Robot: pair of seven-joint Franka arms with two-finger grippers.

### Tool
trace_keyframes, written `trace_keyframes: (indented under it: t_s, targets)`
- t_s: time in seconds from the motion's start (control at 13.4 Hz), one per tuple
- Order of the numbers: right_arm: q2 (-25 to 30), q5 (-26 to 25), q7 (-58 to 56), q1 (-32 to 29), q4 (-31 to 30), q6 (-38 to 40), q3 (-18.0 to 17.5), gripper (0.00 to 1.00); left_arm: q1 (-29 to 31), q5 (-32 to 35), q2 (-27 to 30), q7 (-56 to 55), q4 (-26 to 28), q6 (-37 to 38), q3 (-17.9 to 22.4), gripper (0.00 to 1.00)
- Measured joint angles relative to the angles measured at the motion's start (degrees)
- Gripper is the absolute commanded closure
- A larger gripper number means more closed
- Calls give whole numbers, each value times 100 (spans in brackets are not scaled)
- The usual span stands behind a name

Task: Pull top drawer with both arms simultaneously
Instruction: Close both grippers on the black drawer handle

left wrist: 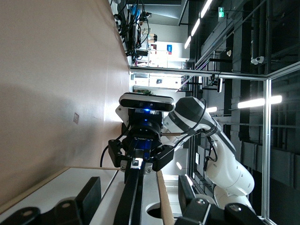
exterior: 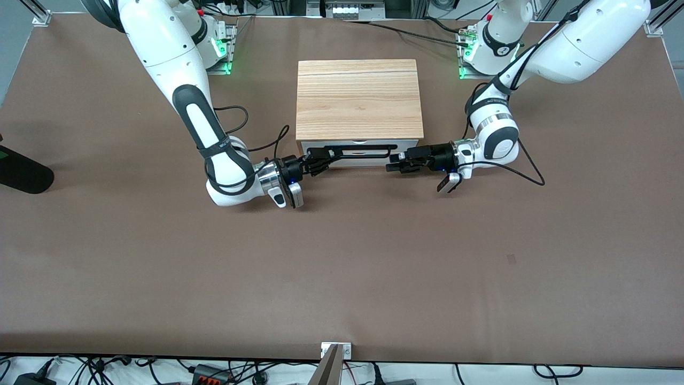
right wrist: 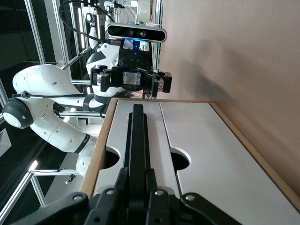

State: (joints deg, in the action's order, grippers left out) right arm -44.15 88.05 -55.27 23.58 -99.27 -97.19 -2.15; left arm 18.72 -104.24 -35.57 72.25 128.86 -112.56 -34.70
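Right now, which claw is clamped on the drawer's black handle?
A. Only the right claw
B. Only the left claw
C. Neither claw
A: the right wrist view shows the right claw shut on the handle, while the left claw stands open at the handle's other end.

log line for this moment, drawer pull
right gripper: shut on handle | left gripper: open at handle | top drawer: closed

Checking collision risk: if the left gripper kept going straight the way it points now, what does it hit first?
Probably the black bar handle of the top drawer: the left gripper points along its front toward the right gripper, shut on the handle's other end. Depth is unclear.
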Motion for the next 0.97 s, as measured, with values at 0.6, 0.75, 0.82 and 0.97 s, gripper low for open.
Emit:
trace_keyframes:
  t_s: [0.6, 0.75, 0.82, 0.97]
  targets:
    - [14, 0, -9, 0, 3, -52, -1, 100, 39, -2, 0, -64, 96, 1, -78, 55]
    - [14, 0, -9, 0, 3, -53, -1, 100, 43, -2, 0, -14, 102, 1, -79, 57]
    - [14, 0, -9, 0, 3, -53, -2, 100, 45, -2, -2, 10, 105, 1, -78, 60]
    - [14, -2, -9, 3, 3, -53, -5, 100, 50, -4, -8, 34, 127, -8, -76, 60]
